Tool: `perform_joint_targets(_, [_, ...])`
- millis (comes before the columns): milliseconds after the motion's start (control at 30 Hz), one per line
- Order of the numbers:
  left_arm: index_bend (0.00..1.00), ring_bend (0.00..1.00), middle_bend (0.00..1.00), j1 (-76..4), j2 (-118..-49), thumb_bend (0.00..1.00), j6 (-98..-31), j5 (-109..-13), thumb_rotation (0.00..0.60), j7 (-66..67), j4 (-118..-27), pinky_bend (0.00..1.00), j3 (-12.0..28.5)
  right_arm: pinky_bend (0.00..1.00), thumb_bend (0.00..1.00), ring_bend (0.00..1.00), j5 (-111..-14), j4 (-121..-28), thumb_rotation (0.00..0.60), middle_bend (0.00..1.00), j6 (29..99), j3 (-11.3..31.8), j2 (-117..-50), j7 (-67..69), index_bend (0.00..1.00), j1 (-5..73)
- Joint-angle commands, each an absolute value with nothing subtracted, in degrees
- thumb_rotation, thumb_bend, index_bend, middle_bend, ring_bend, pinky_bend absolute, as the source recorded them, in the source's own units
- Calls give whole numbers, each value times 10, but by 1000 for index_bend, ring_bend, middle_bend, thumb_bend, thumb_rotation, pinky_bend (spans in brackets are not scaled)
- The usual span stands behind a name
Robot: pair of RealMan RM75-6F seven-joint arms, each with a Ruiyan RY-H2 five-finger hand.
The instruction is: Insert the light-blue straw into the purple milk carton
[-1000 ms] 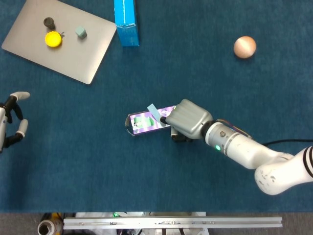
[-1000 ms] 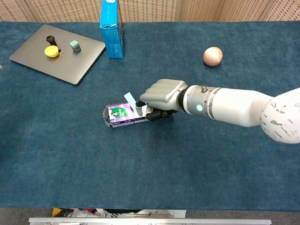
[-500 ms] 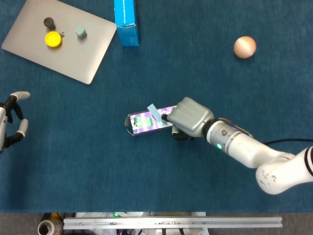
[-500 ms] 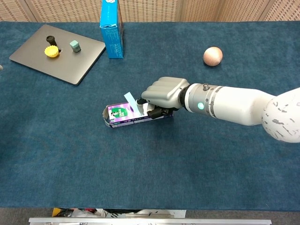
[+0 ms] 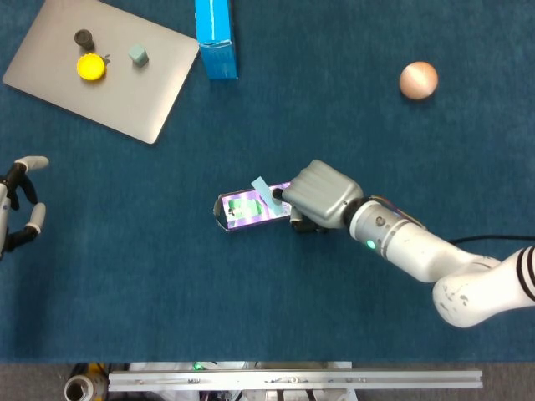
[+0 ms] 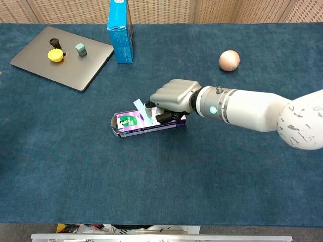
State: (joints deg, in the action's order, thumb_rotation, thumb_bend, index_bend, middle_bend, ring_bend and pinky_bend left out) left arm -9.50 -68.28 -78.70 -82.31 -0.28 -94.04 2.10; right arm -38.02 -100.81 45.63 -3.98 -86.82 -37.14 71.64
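The purple milk carton point(image 6: 146, 123) lies on its side on the blue tabletop point(image 6: 151, 191), directly under the right hand point(image 6: 174, 97), whose fingers point(image 6: 149, 107) curl down over the carton's end. The light-blue straw point(image 6: 143, 111) slants up from the carton just beside those fingertips; whether they pinch it cannot be told. The left hand point(image 5: 21, 213) hovers well apart, fingers spread and holding nothing.

It looks like a robot test lab — a table point(image 6: 75, 191) with blue felt cover, a metal rail point(image 5: 292, 380) at its edge, a woven panel wall point(image 6: 212, 10) behind.
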Motion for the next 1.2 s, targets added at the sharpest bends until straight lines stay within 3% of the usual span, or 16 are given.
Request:
perform_joint_targets(33, [259,570,552,-95,-682,384,-787,-822,600,-3,-941,812,21,1000,1000,1000,-374,-997,126,1000,447,-42,-875,-375,309,721])
perform_joint_targets(1200, [259,566,551,-91,-679,384,-790,-821,600,-12,-940,812,24,1000,1000,1000,-385,-994,126,1000,443,-36,-887,-370,309,727])
